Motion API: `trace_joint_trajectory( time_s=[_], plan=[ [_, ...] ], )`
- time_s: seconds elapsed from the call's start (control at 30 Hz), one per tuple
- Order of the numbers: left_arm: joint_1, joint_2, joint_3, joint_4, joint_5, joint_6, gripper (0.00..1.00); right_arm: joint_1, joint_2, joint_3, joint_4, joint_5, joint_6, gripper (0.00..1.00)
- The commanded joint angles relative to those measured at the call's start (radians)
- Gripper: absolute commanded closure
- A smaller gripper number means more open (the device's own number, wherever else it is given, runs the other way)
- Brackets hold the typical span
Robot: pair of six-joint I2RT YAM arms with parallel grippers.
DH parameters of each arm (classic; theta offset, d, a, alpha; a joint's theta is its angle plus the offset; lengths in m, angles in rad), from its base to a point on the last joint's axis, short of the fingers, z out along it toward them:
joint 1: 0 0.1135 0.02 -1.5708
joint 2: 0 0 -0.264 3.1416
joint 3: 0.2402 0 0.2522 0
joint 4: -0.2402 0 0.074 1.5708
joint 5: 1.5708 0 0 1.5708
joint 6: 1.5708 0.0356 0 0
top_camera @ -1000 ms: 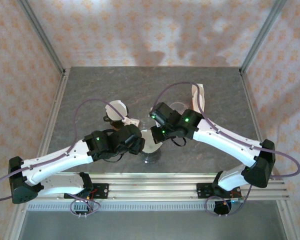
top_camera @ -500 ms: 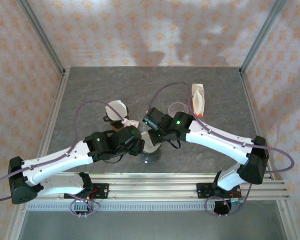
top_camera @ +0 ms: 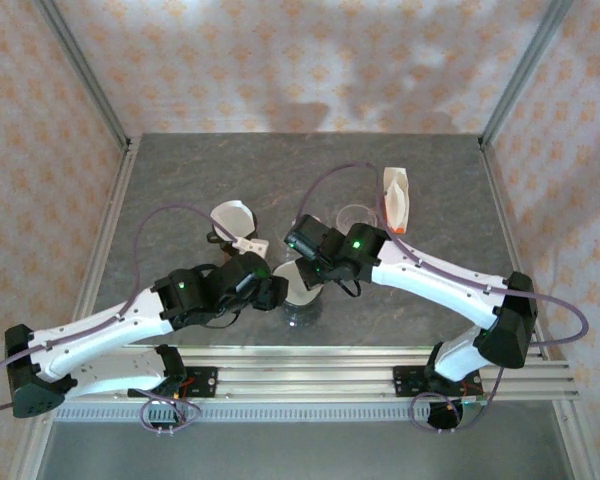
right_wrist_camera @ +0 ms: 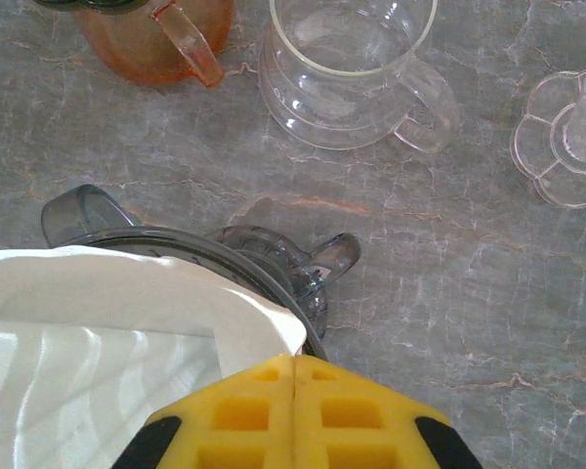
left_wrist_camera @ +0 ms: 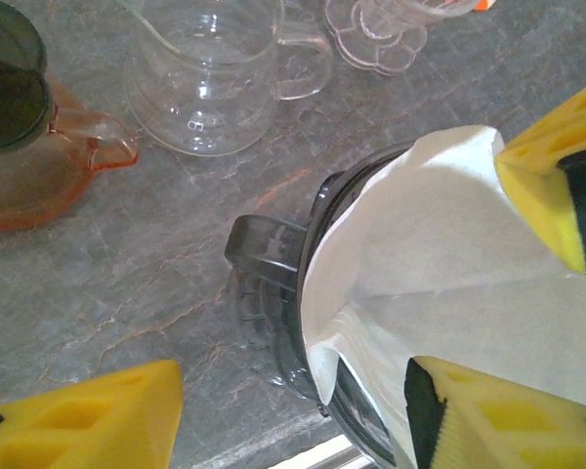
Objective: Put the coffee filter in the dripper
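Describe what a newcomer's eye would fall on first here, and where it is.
The white filter stands out, sitting in the dark dripper near the table's front edge. Yellow fingers crowd it: the right gripper shut at its rim, the left gripper open over it. Behind stand a glass jug and an orange cup.

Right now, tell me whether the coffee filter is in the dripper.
In: the coffee filter sits spread open inside the dripper rim.
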Motion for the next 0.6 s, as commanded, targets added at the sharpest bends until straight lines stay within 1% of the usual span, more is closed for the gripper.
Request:
trace_joint_trajectory(
  time_s=[0.0,0.07,0.2,0.23,0.3,0.37,0.4,0.47,0.57],
  plan=[
    [0.006,-0.002,-0.017,0.015,-0.003,-0.018,0.44,0.007,-0.004,0.023,-0.023,0.035,-0.002,1.0],
    [0.006,-0.008,-0.018,0.004,-0.009,-0.021,0.48,0.007,-0.005,0.021,-0.02,0.036,0.001,1.0],
    [0.007,-0.019,-0.027,-0.001,-0.003,-0.024,0.49,0.007,-0.004,0.024,-0.018,0.039,0.004,1.0],
    [0.007,-0.018,-0.028,0.002,0.001,-0.026,0.49,0.007,-0.008,0.025,-0.016,0.045,0.005,0.93],
    [0.006,-0.013,-0.028,0.005,0.005,-0.028,0.48,0.007,-0.024,0.029,-0.006,0.054,0.006,0.68],
    [0.007,-0.009,-0.029,0.006,0.005,-0.027,0.48,0.007,-0.04,0.036,0.001,0.058,0.011,0.52],
    [0.006,-0.009,-0.03,0.008,0.005,-0.028,0.48,0.007,-0.044,0.039,0.004,0.054,0.015,0.47],
    [0.007,-0.01,-0.033,0.01,0.003,-0.029,0.47,0.007,-0.042,0.039,0.007,0.032,0.016,0.41],
    [0.006,-0.012,-0.039,0.016,0.002,-0.03,0.46,0.007,-0.008,0.039,-0.003,-0.02,0.017,0.38]
  ],
)
